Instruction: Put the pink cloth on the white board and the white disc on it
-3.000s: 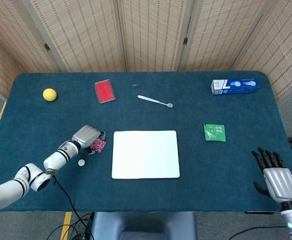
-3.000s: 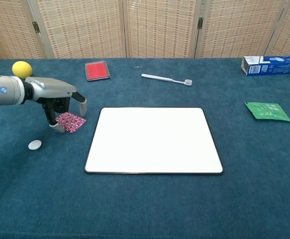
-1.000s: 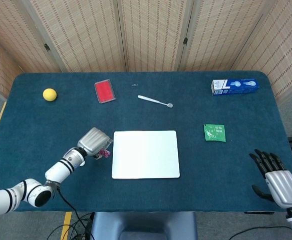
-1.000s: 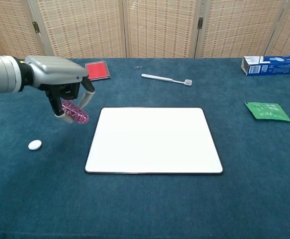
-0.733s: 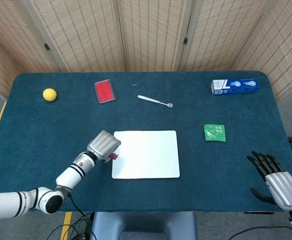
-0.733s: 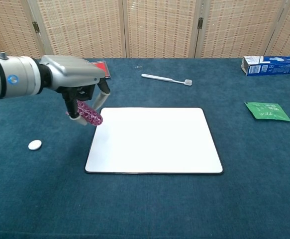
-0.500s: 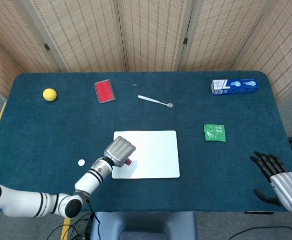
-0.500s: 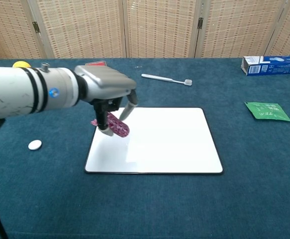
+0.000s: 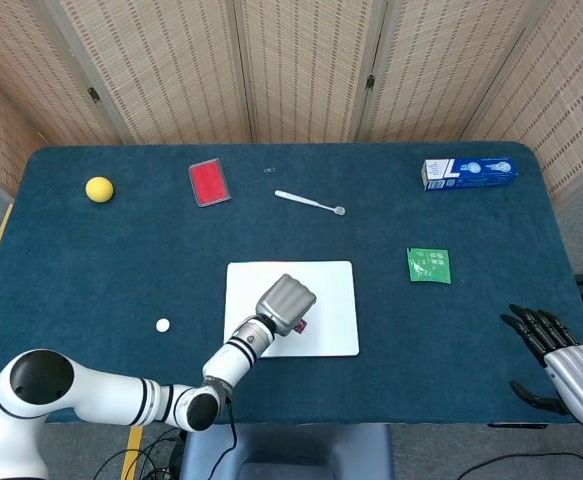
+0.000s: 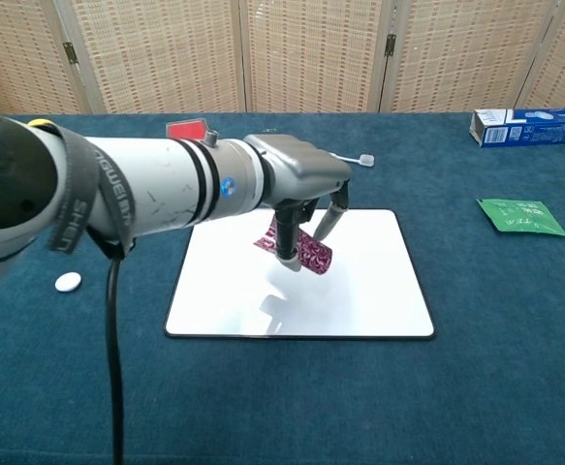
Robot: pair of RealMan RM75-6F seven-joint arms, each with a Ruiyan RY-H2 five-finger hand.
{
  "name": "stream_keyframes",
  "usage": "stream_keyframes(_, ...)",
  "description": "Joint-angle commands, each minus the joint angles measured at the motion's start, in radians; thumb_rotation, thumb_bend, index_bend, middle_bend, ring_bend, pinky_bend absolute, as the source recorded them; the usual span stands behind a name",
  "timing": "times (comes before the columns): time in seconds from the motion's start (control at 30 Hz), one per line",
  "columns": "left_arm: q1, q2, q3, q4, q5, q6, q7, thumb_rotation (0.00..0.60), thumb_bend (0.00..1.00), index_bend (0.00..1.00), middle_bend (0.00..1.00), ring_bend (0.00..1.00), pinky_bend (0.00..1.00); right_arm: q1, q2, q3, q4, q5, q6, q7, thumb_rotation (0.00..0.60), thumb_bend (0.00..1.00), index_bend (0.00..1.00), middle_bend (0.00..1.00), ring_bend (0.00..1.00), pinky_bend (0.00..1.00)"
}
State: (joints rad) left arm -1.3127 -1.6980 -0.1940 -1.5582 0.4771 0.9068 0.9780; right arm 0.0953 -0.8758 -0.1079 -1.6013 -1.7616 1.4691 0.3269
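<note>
At the far left of the table [image 9: 71, 260] sits the yellow ball [image 9: 98, 189]. The white disc [image 9: 162, 325] lies on the blue cloth surface, well apart from the white board [image 9: 331, 300] and to its left. The red case [image 9: 209, 182] lies toward the back edge.

My left hand [image 10: 301, 189] hangs over the white board, arm extended across it from the left. Its fingers [image 10: 287, 237] point downward and pinch the pink cloth [image 10: 301, 249]. The cloth hangs tilted, clear of the board surface, above the middle of the board; its shadow falls on the white beneath it.

Behind the board lies the toothbrush [image 9: 309, 202]. To the right of the board lies the green packet [image 9: 429, 265], and the blue-and-white box [image 9: 468, 172] rests near the back right corner.

My right hand [image 9: 561, 355] sits at the right front edge of the table. Its fingers [image 9: 533, 327] are spread apart and hold nothing.
</note>
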Motion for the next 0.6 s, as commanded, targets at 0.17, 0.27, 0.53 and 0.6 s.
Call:
stream_keyframes(0.17, -0.034, -0.053, 0.002, 0.108, -0.041, -0.047, -0.045, 0.6, 0.23, 0.42, 1.0, 1.0, 0.9, 0.006, 0.001, 0.003, 0.004, 0.011, -0.011, 0.008, 0.6, 0.19, 0.0, 0.0, 0.0, 0.0)
stream_keyframes(0.27, -0.046, -0.057, -0.001, 0.116, -0.06, -0.035, -0.045, 0.6, 0.23, 0.25, 1.0, 1.0, 0.9, 0.007, 0.002, 0.004, 0.007, 0.013, -0.009, 0.013, 0.6, 0.19, 0.0, 0.0, 0.0, 0.0)
stream_keyframes(0.53, -0.056, -0.031, 0.005, 0.04, -0.091, 0.021, -0.033, 0.6, 0.23, 0.13, 1.0, 1.0, 0.9, 0.003, 0.001, 0.002, 0.01, 0.008, 0.001, 0.011, 0.6, 0.19, 0.0, 0.0, 0.0, 0.0)
stream_keyframes(0.6, -0.049, -0.006, 0.006, -0.014, -0.09, 0.043, -0.037, 0.6, 0.23, 0.14, 1.0, 1.0, 0.9, 0.002, 0.0, 0.001, 0.008, 0.005, 0.003, 0.005, 0.6, 0.19, 0.0, 0.0, 0.0, 0.0)
